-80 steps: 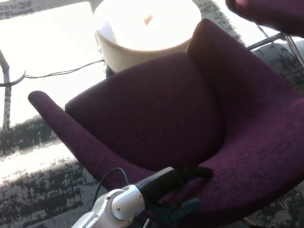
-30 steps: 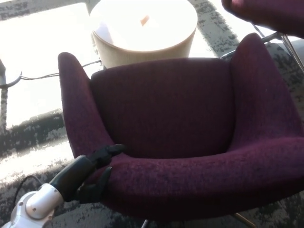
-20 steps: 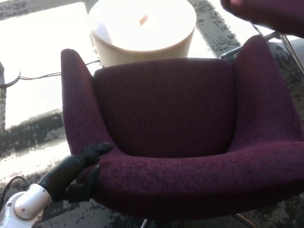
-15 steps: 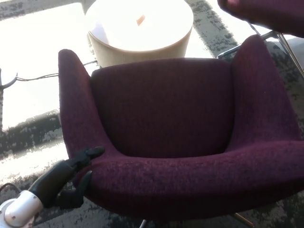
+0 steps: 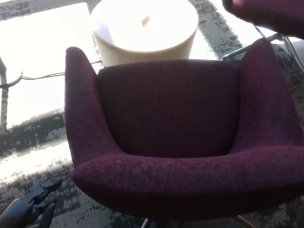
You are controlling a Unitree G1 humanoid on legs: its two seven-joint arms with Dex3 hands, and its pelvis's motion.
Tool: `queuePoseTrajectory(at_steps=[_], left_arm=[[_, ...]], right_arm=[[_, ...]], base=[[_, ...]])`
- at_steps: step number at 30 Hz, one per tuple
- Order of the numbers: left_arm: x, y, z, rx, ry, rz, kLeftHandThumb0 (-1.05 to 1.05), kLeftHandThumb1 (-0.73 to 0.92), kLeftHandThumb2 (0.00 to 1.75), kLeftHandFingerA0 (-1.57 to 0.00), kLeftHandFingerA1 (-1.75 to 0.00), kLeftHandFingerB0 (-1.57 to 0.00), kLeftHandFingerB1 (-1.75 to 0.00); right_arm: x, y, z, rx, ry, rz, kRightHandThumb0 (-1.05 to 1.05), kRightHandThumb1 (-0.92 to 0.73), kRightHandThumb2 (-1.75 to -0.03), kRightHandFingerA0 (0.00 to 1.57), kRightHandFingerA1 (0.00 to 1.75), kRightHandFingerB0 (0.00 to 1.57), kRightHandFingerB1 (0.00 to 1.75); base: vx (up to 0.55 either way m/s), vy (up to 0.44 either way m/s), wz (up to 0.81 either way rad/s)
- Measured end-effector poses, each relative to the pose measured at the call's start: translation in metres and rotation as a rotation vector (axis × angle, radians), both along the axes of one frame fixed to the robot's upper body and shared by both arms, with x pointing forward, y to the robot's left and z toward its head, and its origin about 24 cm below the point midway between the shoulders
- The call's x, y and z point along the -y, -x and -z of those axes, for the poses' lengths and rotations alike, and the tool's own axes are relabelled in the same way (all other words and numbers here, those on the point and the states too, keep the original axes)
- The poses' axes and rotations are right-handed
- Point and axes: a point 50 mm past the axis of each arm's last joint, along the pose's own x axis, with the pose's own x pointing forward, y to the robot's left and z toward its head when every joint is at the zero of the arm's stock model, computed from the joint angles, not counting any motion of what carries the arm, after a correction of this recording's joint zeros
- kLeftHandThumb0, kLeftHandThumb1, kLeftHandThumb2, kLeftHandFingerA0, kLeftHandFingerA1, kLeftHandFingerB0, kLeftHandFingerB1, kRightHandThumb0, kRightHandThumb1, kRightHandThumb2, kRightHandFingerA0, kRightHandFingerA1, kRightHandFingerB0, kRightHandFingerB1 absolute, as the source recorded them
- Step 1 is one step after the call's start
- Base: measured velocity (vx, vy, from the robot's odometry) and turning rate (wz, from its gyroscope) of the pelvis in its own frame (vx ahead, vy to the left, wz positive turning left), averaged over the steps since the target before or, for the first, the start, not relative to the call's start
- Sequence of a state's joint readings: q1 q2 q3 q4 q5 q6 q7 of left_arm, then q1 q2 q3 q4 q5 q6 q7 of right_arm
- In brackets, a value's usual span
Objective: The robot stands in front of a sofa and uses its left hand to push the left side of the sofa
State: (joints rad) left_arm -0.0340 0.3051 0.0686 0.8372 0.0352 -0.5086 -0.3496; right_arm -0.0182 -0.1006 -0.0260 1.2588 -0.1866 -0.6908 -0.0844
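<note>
One hand (image 5: 29,205), the left, is being held empty with fingers spread, low and left of the sofa (image 5: 171,142), apart from it.

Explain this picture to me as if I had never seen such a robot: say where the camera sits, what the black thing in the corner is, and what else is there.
The camera sits on the robot's head and looks down. The black thing is the robot's left hand, fingers apart, holding nothing and clear of the purple sofa. The right hand does not show. Beyond the sofa stands a round pale table in bright light, with a small orange thing on top. A dark cable lies on the patterned carpet.
</note>
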Motion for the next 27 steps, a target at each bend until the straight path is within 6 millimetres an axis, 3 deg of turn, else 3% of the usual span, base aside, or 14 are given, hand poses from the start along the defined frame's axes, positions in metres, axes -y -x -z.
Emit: queuePoseTrajectory(at_steps=[5,6,9,10,11,12,13,19,20,24,27], left_arm=[[-0.008,0.019,0.01,-0.035,0.022,-0.051,-0.74,0.79,1.17,-0.04,-0.45,-0.02,-0.32],[-0.009,0.023,0.013,-0.047,0.024,-0.06,-0.76,0.92,0.78,-0.1,-0.32,-0.07,-0.26],[-0.012,0.037,0.023,-0.085,0.058,-0.12,-0.85,0.81,0.93,-0.1,-0.36,-0.05,-0.25],[-0.012,0.043,0.028,-0.103,0.073,-0.14,-0.82,0.92,0.76,-0.08,-0.28,-0.06,-0.24],[-0.012,0.048,0.031,-0.119,0.082,-0.153,-0.82,0.92,0.73,-0.08,-0.28,-0.07,-0.24],[-0.012,0.052,0.034,-0.133,0.092,-0.167,-0.82,0.92,0.73,-0.08,-0.28,-0.07,-0.24],[-0.012,0.055,0.037,-0.143,0.099,-0.178,-0.84,0.74,1.13,-0.07,-0.36,-0.06,-0.29],[-0.007,0.079,0.054,-0.222,0.157,-0.256,-0.9,0.82,1.17,-0.08,-0.29,-0.07,-0.19],[-0.006,0.082,0.056,-0.235,0.161,-0.264,-0.75,0.75,1.16,-0.01,-0.35,0.0,-0.28],[-0.002,0.092,0.064,-0.274,0.174,-0.291,-0.81,0.76,1.13,-0.07,-0.35,-0.05,-0.25],[-0.002,0.092,0.065,-0.28,0.178,-0.302,-0.76,0.73,1.15,-0.01,-0.34,0.0,-0.27]], right_arm=[[0.0,0.006,0.002,-0.016,-0.001,0.003,-0.57,-0.77,-0.63,0.53,0.4,0.52,0.39],[0.0,0.007,0.003,-0.018,-0.001,0.004,-0.59,-0.77,-0.63,0.52,0.4,0.52,0.39],[0.0,0.01,0.004,-0.026,-0.002,0.005,-0.59,-0.76,-0.63,0.53,0.4,0.52,0.39],[-0.001,0.012,0.004,-0.029,-0.003,0.005,-0.56,-0.76,-0.63,0.53,0.41,0.51,0.39],[-0.001,0.013,0.005,-0.033,-0.004,0.005,-0.57,-0.76,-0.63,0.53,0.4,0.53,0.39],[-0.002,0.015,0.006,-0.038,-0.005,0.006,-0.57,-0.76,-0.63,0.53,0.4,0.53,0.39],[-0.002,0.017,0.006,-0.041,-0.006,0.007,-0.57,-0.76,-0.63,0.53,0.4,0.52,0.39],[-0.002,0.021,0.007,-0.051,-0.008,0.006,-0.57,-0.76,-0.63,0.53,0.4,0.51,0.39],[-0.002,0.022,0.007,-0.052,-0.008,0.005,-0.57,-0.76,-0.63,0.51,0.4,0.51,0.39],[-0.002,0.023,0.008,-0.055,-0.008,0.006,-0.58,-0.77,-0.63,0.51,0.4,0.5,0.39],[-0.002,0.021,0.007,-0.05,-0.008,0.005,-0.57,-0.77,-0.63,0.53,0.41,0.5,0.39]], base=[[0.0,0.0,0.0],[0.0,0.0,0.0],[0.0,0.0,0.0],[0.0,0.0,0.0],[0.0,0.0,0.0],[0.0,0.0,0.0],[0.0,0.0,0.0],[0.0,0.0,0.0],[0.0,0.0,0.0],[0.0,0.0,0.0],[0.0,0.0,0.0]])
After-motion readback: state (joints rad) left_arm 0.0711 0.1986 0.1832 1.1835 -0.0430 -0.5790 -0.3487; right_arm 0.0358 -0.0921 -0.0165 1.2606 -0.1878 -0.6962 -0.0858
